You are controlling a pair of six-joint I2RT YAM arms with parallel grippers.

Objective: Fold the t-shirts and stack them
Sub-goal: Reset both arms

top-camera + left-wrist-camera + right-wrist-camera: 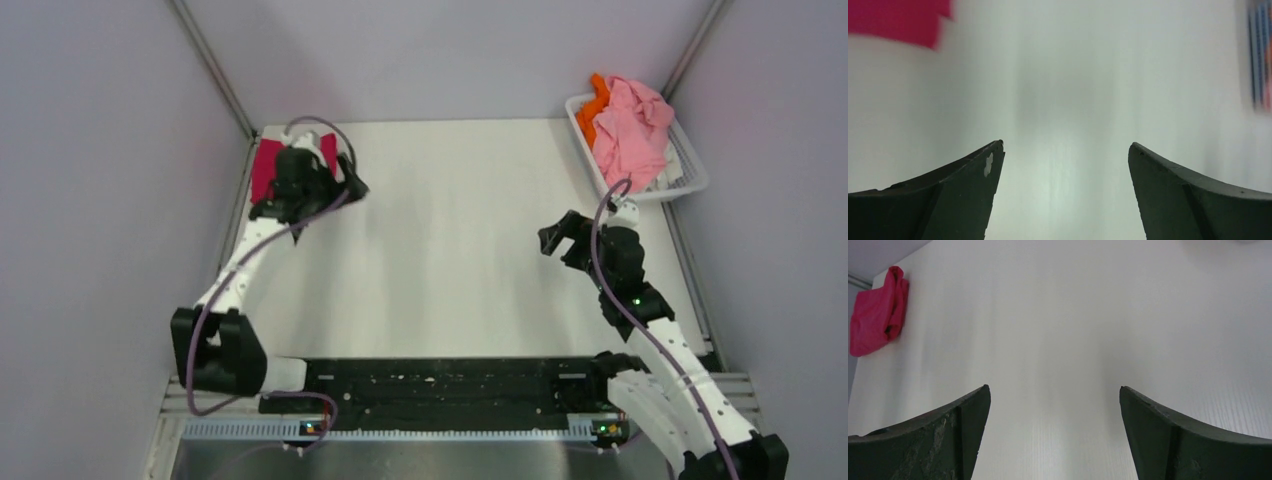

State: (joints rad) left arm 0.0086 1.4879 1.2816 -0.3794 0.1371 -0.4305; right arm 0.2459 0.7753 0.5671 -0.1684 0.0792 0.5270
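Observation:
A folded magenta-red t-shirt [266,165] lies at the table's far left corner, partly hidden under my left arm. It also shows in the left wrist view [893,20], blurred, and in the right wrist view [875,312]. A light pink t-shirt [635,125] and an orange one [597,105] lie crumpled in the white basket [690,172]. My left gripper [352,186] [1066,144] is open and empty, just right of the red shirt. My right gripper [552,236] [1053,387] is open and empty over bare table, left of and nearer than the basket.
The white table [450,250] is walled by grey panels on the left, right and back. The basket stands at the far right corner and shows blurred at the right edge of the left wrist view [1260,55]. A black rail [440,385] runs along the near edge.

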